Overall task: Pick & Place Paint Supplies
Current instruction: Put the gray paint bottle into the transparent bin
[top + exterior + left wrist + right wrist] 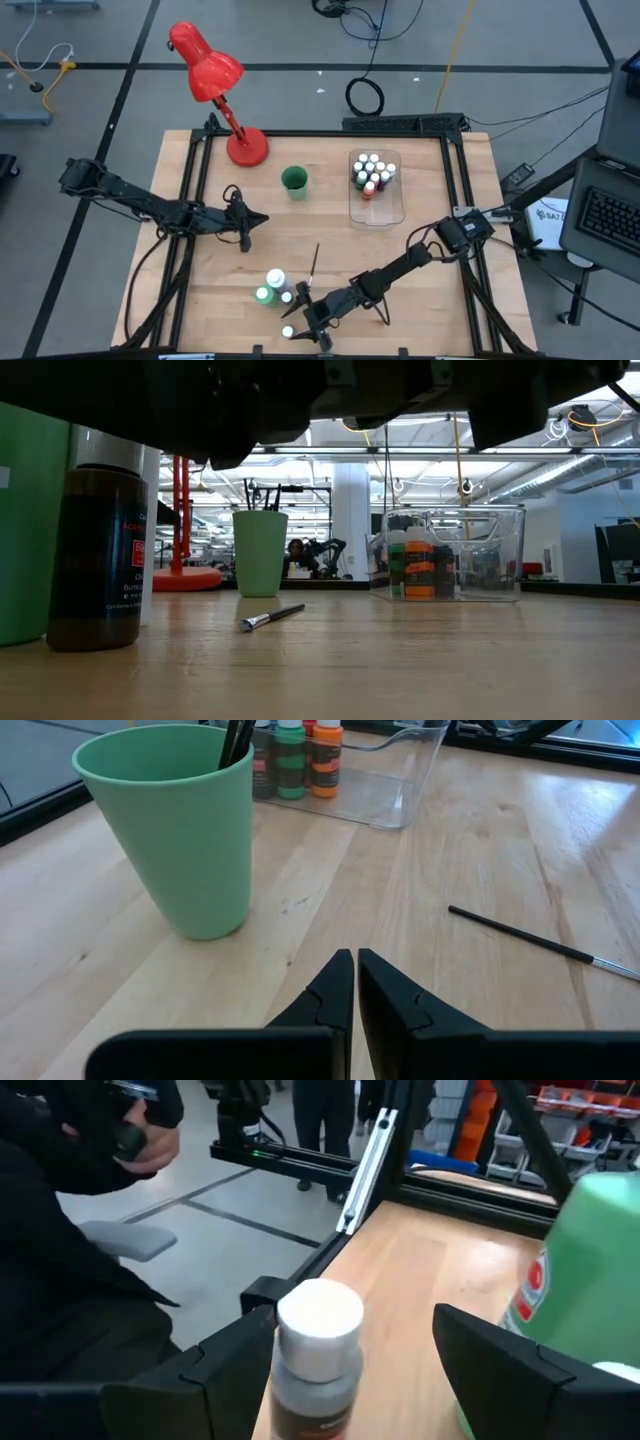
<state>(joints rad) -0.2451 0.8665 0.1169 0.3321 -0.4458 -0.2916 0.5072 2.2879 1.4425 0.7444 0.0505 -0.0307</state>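
A tiny brown paint bottle with a white cap (318, 1342) stands upright near the table's front edge (288, 331), beside a bigger green bottle (590, 1270) and a white one (275, 279). My right gripper (353, 1320) is open, level, with one finger on either side of the tiny bottle; the cap is close to one finger (235, 1355), and no touch shows. A dark-handled brush (313, 264) lies flat on the wood. My left gripper (355, 982) is shut with nothing in it, near the green cup (175, 830), which holds brushes. More tiny bottles stand in the clear tray (376, 200).
A red desk lamp (215, 75) stands at the far left of the table. Another small bottle (287, 298) stands by the green one. A person in dark clothes (60, 1270) is just beyond the table's edge, past my right gripper. Bare wood lies between brush and tray.
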